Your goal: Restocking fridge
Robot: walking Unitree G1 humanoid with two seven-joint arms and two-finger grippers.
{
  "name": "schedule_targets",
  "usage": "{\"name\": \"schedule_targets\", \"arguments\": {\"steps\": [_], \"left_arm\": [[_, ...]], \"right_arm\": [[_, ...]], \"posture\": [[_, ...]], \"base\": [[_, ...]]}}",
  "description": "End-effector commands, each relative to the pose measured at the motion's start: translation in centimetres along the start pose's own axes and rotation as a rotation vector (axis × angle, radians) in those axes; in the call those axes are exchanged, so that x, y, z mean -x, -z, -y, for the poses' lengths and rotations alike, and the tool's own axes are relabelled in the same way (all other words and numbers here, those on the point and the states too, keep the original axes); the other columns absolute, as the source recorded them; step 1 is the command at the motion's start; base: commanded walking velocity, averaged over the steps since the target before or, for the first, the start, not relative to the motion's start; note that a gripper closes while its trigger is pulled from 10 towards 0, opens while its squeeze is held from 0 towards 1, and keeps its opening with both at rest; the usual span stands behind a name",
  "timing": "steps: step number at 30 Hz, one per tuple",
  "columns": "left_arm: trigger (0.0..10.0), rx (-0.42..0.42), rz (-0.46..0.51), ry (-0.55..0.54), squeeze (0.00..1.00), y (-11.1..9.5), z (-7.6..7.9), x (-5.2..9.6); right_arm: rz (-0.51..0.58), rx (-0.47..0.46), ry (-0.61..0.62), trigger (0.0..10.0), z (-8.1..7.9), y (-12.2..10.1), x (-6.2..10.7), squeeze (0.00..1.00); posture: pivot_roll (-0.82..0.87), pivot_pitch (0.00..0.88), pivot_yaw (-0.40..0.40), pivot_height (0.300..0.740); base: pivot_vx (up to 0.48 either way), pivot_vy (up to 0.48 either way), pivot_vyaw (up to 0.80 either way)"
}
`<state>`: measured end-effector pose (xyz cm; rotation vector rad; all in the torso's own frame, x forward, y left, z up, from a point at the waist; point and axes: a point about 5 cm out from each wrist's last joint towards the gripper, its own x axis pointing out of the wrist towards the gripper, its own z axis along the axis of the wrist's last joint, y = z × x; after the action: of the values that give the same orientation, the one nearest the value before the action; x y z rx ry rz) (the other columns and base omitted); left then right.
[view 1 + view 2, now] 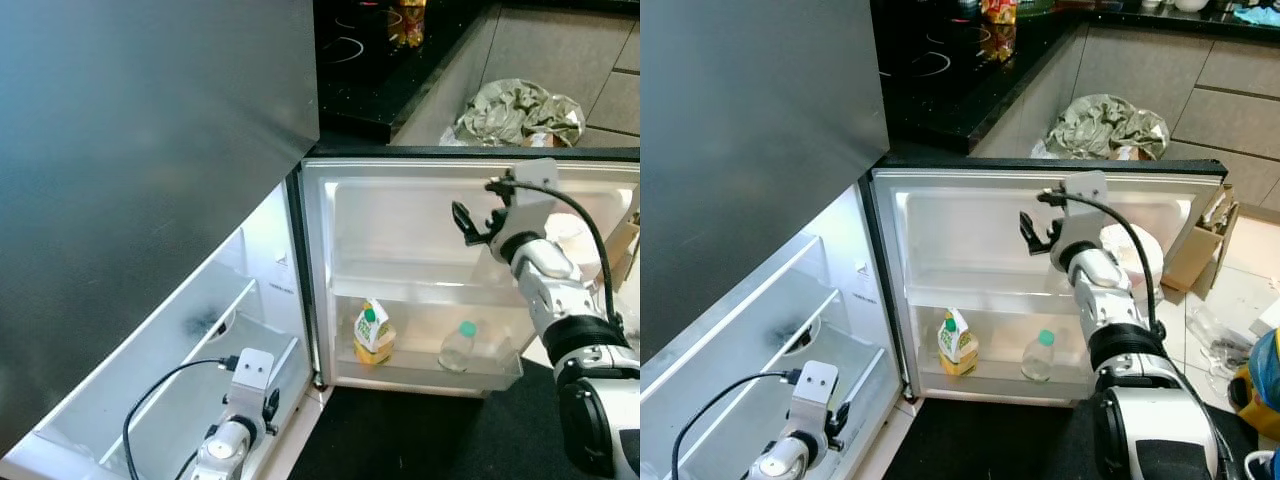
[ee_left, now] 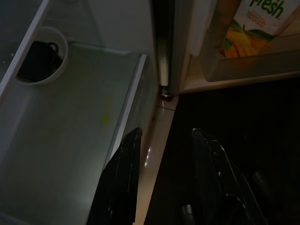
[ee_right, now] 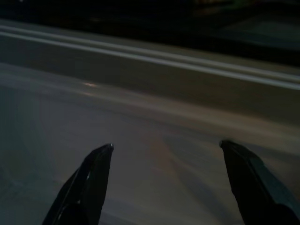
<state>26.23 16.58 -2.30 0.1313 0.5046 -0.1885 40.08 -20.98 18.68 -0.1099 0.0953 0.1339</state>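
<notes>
On the lower door shelf [image 1: 500, 372] of the open fridge door [image 1: 420, 210], a juice carton [image 1: 374, 334] stands upright near the hinge-side end, long axis vertical, green cap on top, printed face in yellow and orange. A clear plastic bottle [image 1: 459, 347] with a green cap stands further along the same shelf, toward its free end, also upright; the two are apart, not touching. Shelf walls are translucent white plastic; the door liner is smooth white.

Right arm raised and extended forward, silver forearm angled up toward the upper half of the door liner. Right tool [image 1: 475, 222] is open, black fingers spread, tips close to the liner above the upper door shelf; holds nothing. Right wrist view: both fingers [image 3: 93, 178] wide apart over a pale, smooth surface with horizontal ridges; blurred.

Left arm low, in front of the fridge interior. Left tool [image 2: 161, 178] is open and empty, fingers pointing down toward the front edge of a frosted glass shelf [image 2: 70, 140] and the door hinge. A white bowl [image 2: 41, 60] with dark contents sits at the back of that shelf.

Beyond the fridge: black glossy worktop [image 1: 400, 80] and a crumpled bag [image 1: 520, 112] on the floor.
</notes>
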Motion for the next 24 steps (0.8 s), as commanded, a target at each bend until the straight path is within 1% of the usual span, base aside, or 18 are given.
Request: {"name": "schedule_targets", "arguments": {"steps": [1,7,8,9,10,12,13,14,15,16,17,18,19,20,21,22,23,24], "left_arm": [[10.0,0.005,-0.027,-0.009,0.0,0.7,-0.3,0.3],[10.0,0.006,-0.027,-0.008,0.0,0.7,-0.2,0.2],[10.0,0.007,-0.027,-0.008,0.0,0.7,-0.2,0.2],[10.0,0.007,-0.027,-0.008,0.0,0.7,-0.2,0.2],[10.0,0.007,-0.027,-0.008,0.0,0.7,-0.2,0.2],[10.0,0.008,-0.028,-0.007,0.0,0.7,-0.2,0.3],[10.0,0.009,-0.028,-0.007,0.0,0.7,-0.2,0.3],[10.0,0.009,-0.028,-0.005,0.0,0.7,-0.2,0.2],[10.0,0.009,-0.028,-0.005,0.0,0.7,-0.2,0.2],[10.0,0.009,-0.028,-0.005,0.0,0.7,-0.2,0.2],[10.0,0.009,-0.029,-0.003,0.0,0.7,-0.2,0.2],[10.0,0.009,-0.029,-0.003,0.0,0.7,-0.2,0.2],[10.0,0.008,-0.033,0.001,0.0,0.7,-0.2,0.2],[10.0,0.005,-0.039,0.01,0.0,0.8,-0.1,0.2],[10.0,0.005,-0.039,0.01,0.0,0.8,-0.1,0.2],[10.0,0.003,-0.041,0.013,0.0,0.8,0.0,0.2],[10.0,0.003,-0.042,0.014,0.0,0.7,0.0,0.1],[10.0,0.003,-0.042,0.014,0.0,0.7,0.0,0.1]], "right_arm": [[0.032,0.022,-0.03,10.0,-0.7,-1.8,-0.4,0.0],[0.044,0.044,-0.052,10.0,-1.1,-3.3,-0.6,0.0],[0.051,0.048,-0.067,10.0,-1.2,-3.9,-0.6,0.0],[0.051,0.048,-0.067,10.0,-1.2,-3.9,-0.6,0.0],[0.07,0.041,-0.102,10.0,-1.5,-4.7,-0.5,0.0],[0.115,-0.01,-0.221,10.0,-2.4,-6.3,0.0,0.0],[0.145,-0.049,-0.318,10.0,-3.1,-7.0,0.5,0.0],[0.18,-0.081,-0.466,10.0,-4.2,-7.8,1.6,0.0],[0.186,-0.085,-0.498,10.0,-4.5,-7.9,1.9,0.0],[0.186,-0.085,-0.505,10.0,-4.5,-8.0,1.9,0.0],[0.183,-0.066,-0.577,10.0,-5.0,-7.9,2.6,0.0],[0.183,-0.066,-0.577,10.0,-5.0,-7.9,2.6,0.0],[0.165,-0.024,-0.67,10.0,-5.7,-7.3,3.7,0.0],[0.079,0.013,-0.846,10.0,-6.9,-5.1,5.8,0.0],[0.079,0.013,-0.846,10.0,-6.9,-5.1,5.8,0.0],[0.026,0.022,-0.893,10.0,-7.4,-3.7,6.6,0.0],[-0.008,0.023,-0.917,10.0,-7.7,-2.9,7.1,0.0],[-0.008,0.023,-0.917,10.0,-7.7,-2.9,7.1,0.0]], "posture": [[-0.07,0.113,0.023,0.726],[-0.08,0.112,0.022,0.726],[-0.08,0.111,0.021,0.726],[-0.08,0.111,0.021,0.726],[-0.08,0.111,0.021,0.726],[-0.08,0.109,0.022,0.726],[-0.08,0.108,0.022,0.726],[-0.08,0.108,0.022,0.726],[-0.08,0.108,0.022,0.726],[-0.08,0.108,0.022,0.726],[-0.08,0.104,0.026,0.726],[-0.08,0.104,0.026,0.726],[-0.08,0.103,0.028,0.726],[-0.09,0.101,0.031,0.726],[-0.09,0.101,0.031,0.726],[-0.08,0.099,0.033,0.726],[-0.09,0.098,0.035,0.726],[-0.09,0.098,0.035,0.726]], "base": [[0.0,0.0,0.0],[0.0,0.0,0.0],[0.0,0.0,0.0],[0.0,0.0,0.0],[0.0,0.0,0.0],[0.0,0.0,0.0],[0.0,0.0,0.0],[0.0,0.0,0.0],[0.0,0.0,0.0],[0.0,0.0,0.0],[0.0,0.0,0.0],[0.0,0.0,0.0],[0.0,0.0,0.0],[0.0,0.0,0.0],[0.0,0.0,0.0],[0.0,0.0,0.0],[0.0,0.0,0.0],[0.0,0.0,0.0]]}}
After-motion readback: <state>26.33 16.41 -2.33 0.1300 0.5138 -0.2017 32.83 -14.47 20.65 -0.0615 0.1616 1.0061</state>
